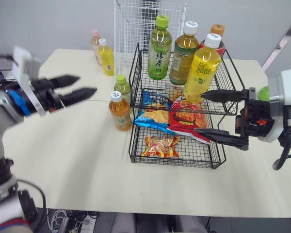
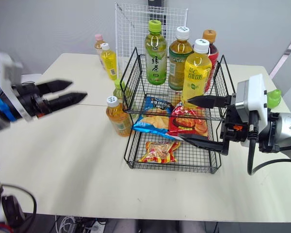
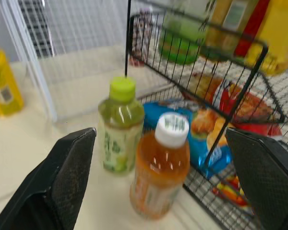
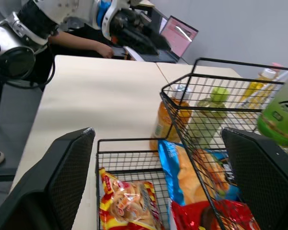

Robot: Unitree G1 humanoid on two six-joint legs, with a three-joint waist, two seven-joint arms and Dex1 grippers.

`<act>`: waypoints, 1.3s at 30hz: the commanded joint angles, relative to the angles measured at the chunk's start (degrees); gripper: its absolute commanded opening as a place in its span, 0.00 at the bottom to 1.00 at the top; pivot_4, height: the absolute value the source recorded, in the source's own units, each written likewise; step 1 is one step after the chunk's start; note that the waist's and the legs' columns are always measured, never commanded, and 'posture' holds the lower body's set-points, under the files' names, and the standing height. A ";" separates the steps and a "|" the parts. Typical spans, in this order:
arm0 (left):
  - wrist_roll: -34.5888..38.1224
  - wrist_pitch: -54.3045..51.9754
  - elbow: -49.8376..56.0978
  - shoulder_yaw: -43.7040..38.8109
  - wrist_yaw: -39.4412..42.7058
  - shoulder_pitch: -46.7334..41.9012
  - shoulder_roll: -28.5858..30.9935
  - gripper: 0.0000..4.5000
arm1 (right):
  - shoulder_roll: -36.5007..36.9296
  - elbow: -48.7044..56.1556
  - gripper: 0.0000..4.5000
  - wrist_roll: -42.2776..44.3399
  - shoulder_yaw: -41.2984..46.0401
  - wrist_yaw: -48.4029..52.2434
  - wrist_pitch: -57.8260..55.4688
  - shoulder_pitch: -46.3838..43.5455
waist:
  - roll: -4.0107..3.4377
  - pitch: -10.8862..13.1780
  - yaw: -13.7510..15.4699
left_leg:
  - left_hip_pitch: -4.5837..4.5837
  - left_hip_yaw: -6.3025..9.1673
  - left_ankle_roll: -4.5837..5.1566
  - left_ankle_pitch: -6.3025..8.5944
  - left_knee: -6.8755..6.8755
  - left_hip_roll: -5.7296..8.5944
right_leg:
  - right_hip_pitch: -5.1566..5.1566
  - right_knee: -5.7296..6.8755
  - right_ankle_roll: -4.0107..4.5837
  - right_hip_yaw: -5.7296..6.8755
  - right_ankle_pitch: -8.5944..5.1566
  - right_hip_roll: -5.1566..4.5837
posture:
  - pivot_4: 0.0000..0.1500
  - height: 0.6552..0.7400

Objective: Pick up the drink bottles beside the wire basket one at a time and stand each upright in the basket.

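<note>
Near the middle of the tabletop [image 1: 63, 155], just left of the wire basket [image 1: 134, 145], stands the orange tea bottle [image 1: 120, 112], which the open, empty left end effector [image 1: 86, 84] should grip mid-body, clear of the green-capped bottle [image 1: 121, 90].

A pale table [image 1: 77, 160] carried the whole scene, and a white wire grid panel [image 1: 128, 29] stood upright at its far side. A blue chip bag [image 1: 151, 116] lay against a red snack bag [image 1: 186, 119], the two touching. A small red-and-yellow snack packet [image 1: 160, 145] sat nearer, apart from both. Past the table's end an open laptop [image 4: 176, 34] glowed pink, a person's hand [image 4: 104, 49] near it. Cables [image 1: 63, 221] trailed below the table.
</note>
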State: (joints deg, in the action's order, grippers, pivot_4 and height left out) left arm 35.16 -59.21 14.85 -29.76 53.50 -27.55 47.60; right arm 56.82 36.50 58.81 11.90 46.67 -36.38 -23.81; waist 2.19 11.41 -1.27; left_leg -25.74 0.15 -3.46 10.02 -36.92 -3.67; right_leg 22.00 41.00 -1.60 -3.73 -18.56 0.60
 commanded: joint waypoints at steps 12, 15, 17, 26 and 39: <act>3.62 5.06 18.27 1.09 -22.27 8.93 -15.33 0.99 | -3.67 9.73 1.00 -0.40 -1.39 -6.72 -1.28 1.32 | 0.04 -0.03 -0.08 | 0.04 -0.02 0.00 0.00 -0.01 0.08 | -0.06 -0.01 -0.01 -0.05 0.01 0.03 | 1.00 0.95; 1.90 7.31 17.64 4.70 -25.43 8.02 -17.03 0.99 | -4.09 12.30 1.00 -1.57 -1.85 -8.18 -1.26 3.55 | 0.04 -0.04 -0.08 | 0.06 -0.03 0.00 0.00 0.01 0.07 | -0.06 -0.01 -0.01 -0.07 0.01 0.06 | 1.00 0.95; -1.30 10.05 15.87 8.16 -28.23 7.02 -18.29 0.99 | -4.17 13.63 1.00 -2.23 -2.02 -8.79 -1.21 5.19 | 0.04 -0.04 -0.02 | 0.06 -0.03 0.00 0.00 0.01 0.08 | -0.06 -0.02 -0.01 -0.08 0.01 0.06 | 1.00 0.95; -8.70 16.40 9.47 17.05 -36.08 2.86 -24.11 0.99 | -4.45 14.15 1.00 -2.95 -2.31 -10.32 -0.97 5.48 | 0.05 -0.04 -0.22 | 0.07 -0.06 0.00 0.01 0.02 0.08 | -0.09 -0.06 -0.07 -0.13 0.04 0.10 | 1.00 0.95; -11.81 19.81 6.49 20.32 -37.78 1.84 -25.88 0.37 | -5.20 14.46 1.00 -3.26 -2.17 -10.92 -0.94 6.06 | 0.05 -0.04 -0.19 | 0.07 -0.05 0.00 0.00 0.01 0.09 | -0.09 -0.06 -0.07 -0.13 0.04 0.10 | 1.00 0.95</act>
State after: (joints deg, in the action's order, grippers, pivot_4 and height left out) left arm 23.55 -40.66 20.17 -9.48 15.55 -25.14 21.69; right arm 51.62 49.46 55.30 8.86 36.10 -38.10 -17.85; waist 2.24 11.37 -1.46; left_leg -25.66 0.09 -3.46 10.03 -36.90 -3.57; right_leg 21.89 40.93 -1.67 -3.86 -18.53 0.70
